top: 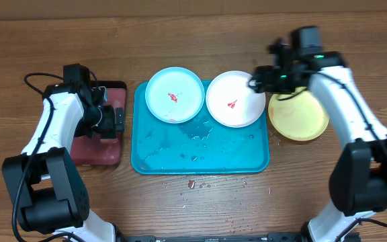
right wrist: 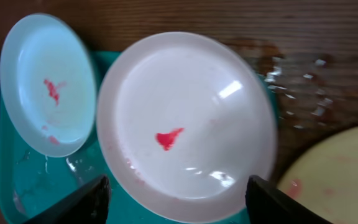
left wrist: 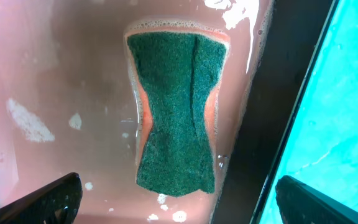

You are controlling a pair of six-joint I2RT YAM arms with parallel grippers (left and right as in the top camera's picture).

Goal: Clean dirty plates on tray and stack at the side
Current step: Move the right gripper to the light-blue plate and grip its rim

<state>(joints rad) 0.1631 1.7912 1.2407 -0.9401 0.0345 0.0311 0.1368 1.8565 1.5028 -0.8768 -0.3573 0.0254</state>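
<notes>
Fingertips of our left gripper show only as two dark wedges in the bottom corners of the wrist view. They are spread wide, with nothing held between them. Below the gripper a green sponge lies flat in the soapy water of the pink tray, pinched in at its middle, and we see no finger touching it. From overhead the left gripper hangs over that pink tray and hides the sponge completely.

Our right gripper is only part open and holds nothing. Its two dark tips sit on either side of the near edge of the white plate. We cannot tell whether they touch the plate or hover above it. From overhead this gripper sits over the right rim of the white plate, and the arm covers part of the yellow plate.

The blue plate and the white plate rest side by side on the far end of the turquoise tray, both overhanging its rim, each with a small red smear. The yellow plate lies on the desk just right of the tray. In the right wrist view the yellow plate is cut off at the corner. The blue plate is whole, and the wet patch on the desk is blurred.
</notes>
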